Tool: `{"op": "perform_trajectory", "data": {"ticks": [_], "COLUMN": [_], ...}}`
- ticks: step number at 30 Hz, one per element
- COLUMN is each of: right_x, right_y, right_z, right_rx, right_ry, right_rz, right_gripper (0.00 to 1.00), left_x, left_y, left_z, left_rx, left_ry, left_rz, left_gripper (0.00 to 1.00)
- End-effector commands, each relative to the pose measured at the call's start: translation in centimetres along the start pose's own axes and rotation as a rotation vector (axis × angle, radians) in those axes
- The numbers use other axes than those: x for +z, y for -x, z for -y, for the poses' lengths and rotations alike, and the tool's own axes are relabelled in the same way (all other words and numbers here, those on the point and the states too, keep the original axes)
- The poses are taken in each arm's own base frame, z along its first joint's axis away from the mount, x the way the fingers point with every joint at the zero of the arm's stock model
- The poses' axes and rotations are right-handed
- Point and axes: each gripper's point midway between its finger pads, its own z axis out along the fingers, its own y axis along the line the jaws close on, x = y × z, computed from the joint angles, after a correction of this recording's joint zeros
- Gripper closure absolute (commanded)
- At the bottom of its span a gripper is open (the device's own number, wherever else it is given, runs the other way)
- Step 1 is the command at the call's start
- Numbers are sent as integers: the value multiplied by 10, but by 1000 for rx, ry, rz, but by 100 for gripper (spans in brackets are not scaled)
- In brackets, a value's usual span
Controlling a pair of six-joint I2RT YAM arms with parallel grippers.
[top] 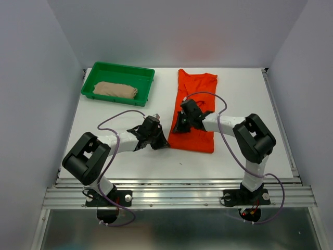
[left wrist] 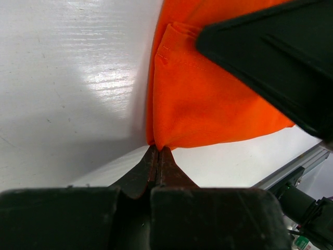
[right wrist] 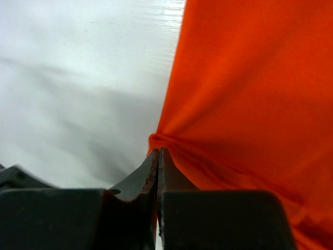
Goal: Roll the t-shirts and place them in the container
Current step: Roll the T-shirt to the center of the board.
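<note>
The orange-red t-shirt (top: 197, 88) lies flat, folded into a long strip from top centre down to mid-frame, its left edge puckered. The beige t-shirt (top: 115, 89) sits bundled in the green tray (top: 125, 67), upper left

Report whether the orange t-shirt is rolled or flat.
Flat, not rolled: the orange t-shirt lies as a long strip on the table. The left pincer and right pincer pinch its left edge.
</note>
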Motion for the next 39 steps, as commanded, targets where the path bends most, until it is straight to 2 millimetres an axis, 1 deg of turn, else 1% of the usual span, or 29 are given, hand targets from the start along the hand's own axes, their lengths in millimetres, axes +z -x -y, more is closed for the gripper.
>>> {"op": "perform_trajectory", "data": {"ticks": [1,2,3,4,5,6,7,10,11,13,14,18,21,23,26,29,31,33,37,39], "right_x": [-65,-76,-87,-105,-114,-121,-129,-143,-147,-152,-156,-164,-170,-169,-159,-152,-150,-150,-147,-143], "right_y": [48,58,60,62,63,60,46,17,-4,-28,-47,-76,-75,-75,-77,-75,-70,-64,-61,-63], "right_z": [-45,-39,-34,-23,-3,10,31,74,89,104,114,132,131,134,137,143,144,151,159,162], "right_rx": [-49,-29,-27,-15,17,36,64,130,144,197,237,341,390,404,400,380,368,359,347,350], "right_ry": [71,29,8,-16,-75,-98,-134,-218,-237,-264,-272,-269,-218,-226,-248,-278,-287,-325,-347,-347], "right_rz": [212,281,314,357,375,376,372,339,319,281,254,266,332,339,307,306,322,339,339,327], "right_gripper": [99,92,72,65,59,57,55,52,50,46,46,46,47,47,46,47,51,55,56,57], "left_x": [-6,-7,-7,-7,-7,-7,-8,-8,-8,-9,-9,-10,-10,-10,-10,-12,-13,-12,-12,-11], "left_y": [2,2,1,1,1,1,1,0,0,-1,-2,-2,-2,-2,-3,-3,-3,-3,-3,-3], "left_z": [4,4,4,4,4,3,3,2,3,3,4,5,5,5,3,3,3,2,3,2], "left_rx": [16,16,17,19,22,21,24,27,29,30,29,27,25,25,27,25,26,26,38,39], "left_ry": [-8,-10,-11,-10,-7,-6,-5,-7,-9,-10,-14,-16,-13,-13,-10,-10,-9,-8,-8,-3], "left_rz": [20,20,19,20,21,20,21,19,18,14,14,16,19,19,19,23,27,25,21,22], "left_gripper": [100,100,100,100,100,100,100,100,100,100,100,100,100,100,100,100,100,100,100,100]}}
